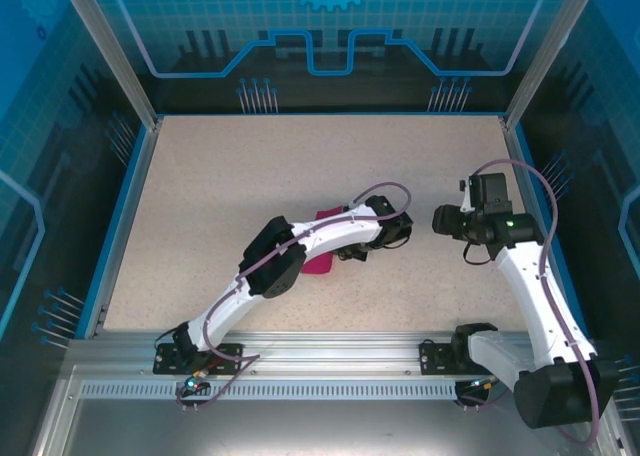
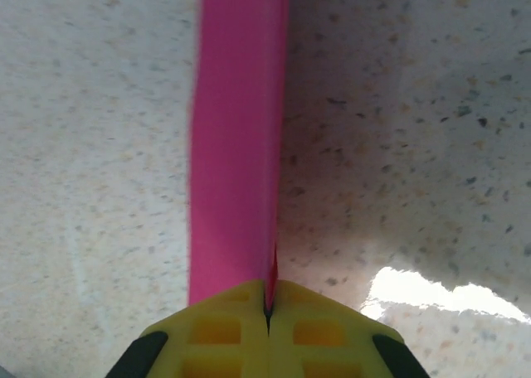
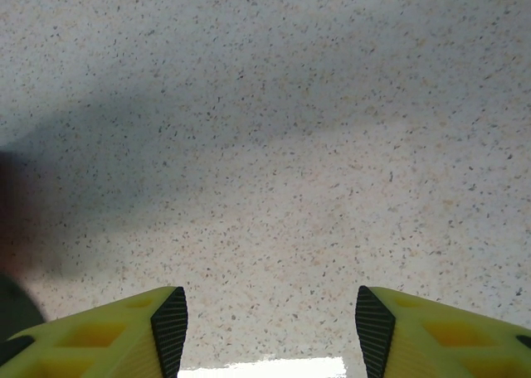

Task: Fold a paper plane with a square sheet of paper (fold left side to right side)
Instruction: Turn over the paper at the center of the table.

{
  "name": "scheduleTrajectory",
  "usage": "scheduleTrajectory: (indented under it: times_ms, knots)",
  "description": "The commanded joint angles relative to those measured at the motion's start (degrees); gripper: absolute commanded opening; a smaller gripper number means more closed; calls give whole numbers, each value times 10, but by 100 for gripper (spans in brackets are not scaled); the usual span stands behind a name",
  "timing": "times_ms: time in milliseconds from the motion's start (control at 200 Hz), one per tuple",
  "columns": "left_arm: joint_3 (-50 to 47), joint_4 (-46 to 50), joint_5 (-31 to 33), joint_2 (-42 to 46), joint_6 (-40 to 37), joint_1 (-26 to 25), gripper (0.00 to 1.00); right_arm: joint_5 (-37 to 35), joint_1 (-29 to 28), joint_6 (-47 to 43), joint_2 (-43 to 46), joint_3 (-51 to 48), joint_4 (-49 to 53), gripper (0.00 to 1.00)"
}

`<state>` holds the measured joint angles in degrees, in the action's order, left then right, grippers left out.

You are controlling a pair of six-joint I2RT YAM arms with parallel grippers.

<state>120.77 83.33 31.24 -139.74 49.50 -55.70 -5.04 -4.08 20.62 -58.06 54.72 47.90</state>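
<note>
- Top external view: the paper sheet (image 1: 319, 265) lies near the middle of the table (image 1: 230, 176), mostly hidden under the left arm (image 1: 285, 256). Magenta shows on the 12 o'clock and 6 o'clock sides of that forearm.
- Top external view: the left arm reaches from its base at 7 o'clock toward the table centre. The right arm (image 1: 525, 276) rises from its base at 5 o'clock, with its wrist at 3 o'clock of the left wrist, close to it but apart.
- Left wrist view: the left fingers (image 2: 220, 328) are pressed together at 6 o'clock and pinch the paper sheet's near edge between them. From the pinch, the sheet runs as a narrow magenta band toward 12 o'clock, over the speckled table.
- Right wrist view: the right fingers (image 3: 124, 332) are spread apart, one at 7 o'clock and one at 5 o'clock, with bare speckled table between them. They hold nothing. A shadow crosses the table from 9 o'clock.
</note>
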Motion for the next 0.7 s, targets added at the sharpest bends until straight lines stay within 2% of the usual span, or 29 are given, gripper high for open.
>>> scheduleTrajectory:
  times_ms: [0, 60, 200, 355, 465, 695]
  knots:
    - [34, -5, -69, -11, -29, 17, 14, 20, 11, 9, 6, -16, -6, 59]
    - [37, -38, -107, -4, -45, 25, 21, 21, 11, 7, 2, -20, -6, 59]
    - [41, -109, -176, 34, -71, 48, 47, 65, 12, -4, -20, -23, -18, 59]
    - [-16, -183, -209, 120, -98, 73, 58, 185, 4, -7, -57, -37, -74, 58]
    - [-147, -268, -221, 223, -106, 100, 64, 247, -42, 7, -111, -31, -121, 57]
    - [-467, -492, -311, 443, -85, 194, 78, 245, -176, 44, -270, 49, -206, 58]
